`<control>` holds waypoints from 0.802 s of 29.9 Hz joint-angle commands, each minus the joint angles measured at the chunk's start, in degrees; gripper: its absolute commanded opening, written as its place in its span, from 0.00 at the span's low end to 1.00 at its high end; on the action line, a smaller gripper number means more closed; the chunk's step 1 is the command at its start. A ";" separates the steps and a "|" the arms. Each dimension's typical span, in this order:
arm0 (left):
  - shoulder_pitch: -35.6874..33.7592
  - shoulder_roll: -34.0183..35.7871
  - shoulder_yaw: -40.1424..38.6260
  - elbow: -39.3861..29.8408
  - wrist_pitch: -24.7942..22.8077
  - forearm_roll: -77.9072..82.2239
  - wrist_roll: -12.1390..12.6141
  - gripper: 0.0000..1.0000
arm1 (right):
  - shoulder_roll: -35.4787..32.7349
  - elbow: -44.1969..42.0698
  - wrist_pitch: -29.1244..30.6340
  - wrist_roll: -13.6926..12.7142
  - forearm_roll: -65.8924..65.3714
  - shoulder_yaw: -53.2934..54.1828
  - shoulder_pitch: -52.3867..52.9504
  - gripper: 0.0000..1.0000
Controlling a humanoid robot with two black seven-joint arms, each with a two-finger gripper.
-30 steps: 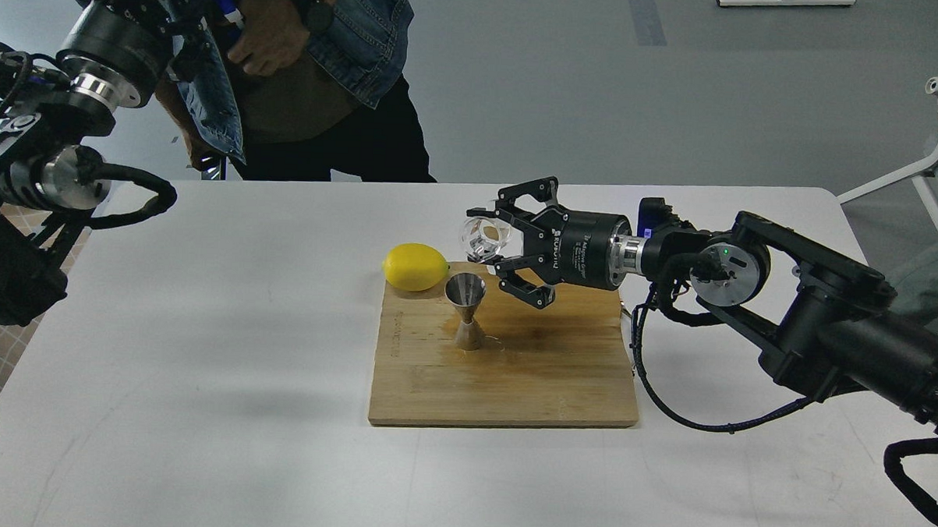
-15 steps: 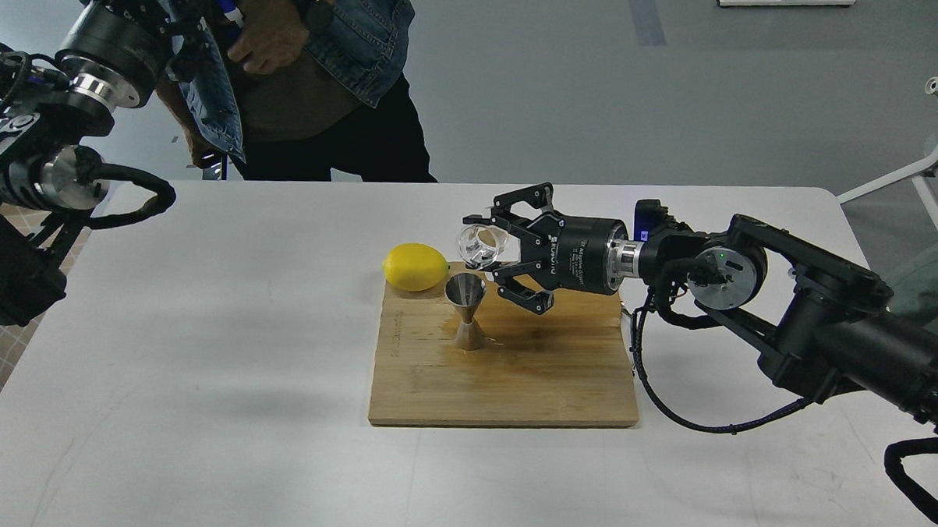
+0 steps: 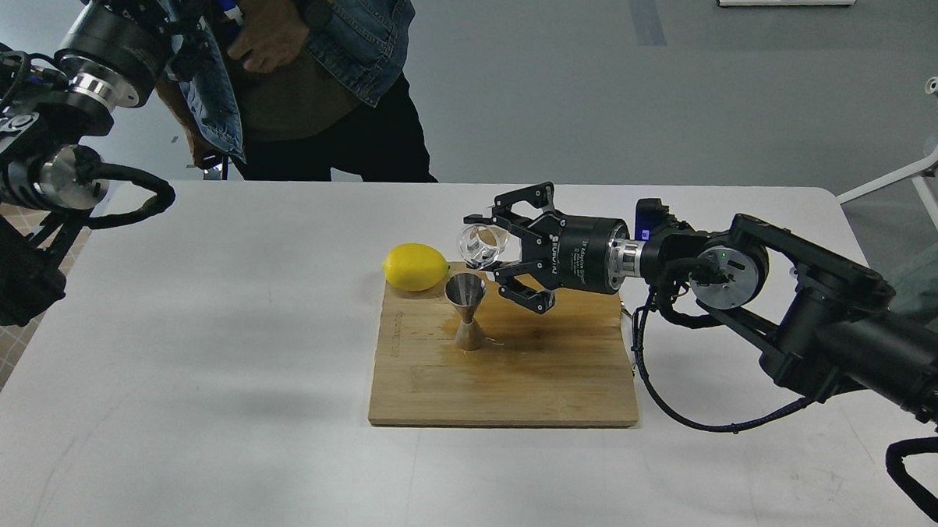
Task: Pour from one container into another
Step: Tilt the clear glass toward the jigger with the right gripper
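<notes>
The wooden board (image 3: pixel 504 374) lies on the white table (image 3: pixel 201 348) below the right gripper (image 3: pixel 494 253), its near edge toward the camera and well apart from the fingers; on the board the steel jigger (image 3: pixel 466 310) stands upright, just below and a little nearer than the gripper's tip, its open upper cone facing up; the right gripper reaches in level from the right and its fingers (image 3: pixel 526 297) are clamped around the glass (image 3: pixel 483 244), which lies tipped on its side with its mouth turned to the left, above the jigger's rim and apart from it; whether anything is inside the glass or running from it cannot be made out, since the glass is clear and small; one finger hangs below the glass and others sit above it, and exactly where they press the glass is hard to tell; left of the gripper's tip, beside the glass, a yellow lemon (image 3: pixel 415 267) rests at the board's far left corner, close to the jigger but not touching it; the left arm is at the left edge, far from the board, and its gripper is hidden; beyond the table a person (image 3: pixel 319 79) in a denim jacket stands, head cut off by the top edge
</notes>
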 commanded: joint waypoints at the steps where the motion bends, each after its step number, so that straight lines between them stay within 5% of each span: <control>1: 0.00 -0.09 -0.02 0.00 0.00 0.01 -0.01 0.98 | 0.00 0.09 -0.01 0.00 -1.62 -0.04 0.19 0.43; 24: -0.18 -0.09 -0.02 0.00 0.00 0.01 -0.01 0.98 | 0.09 0.18 -0.01 0.09 -2.33 -0.13 0.89 0.43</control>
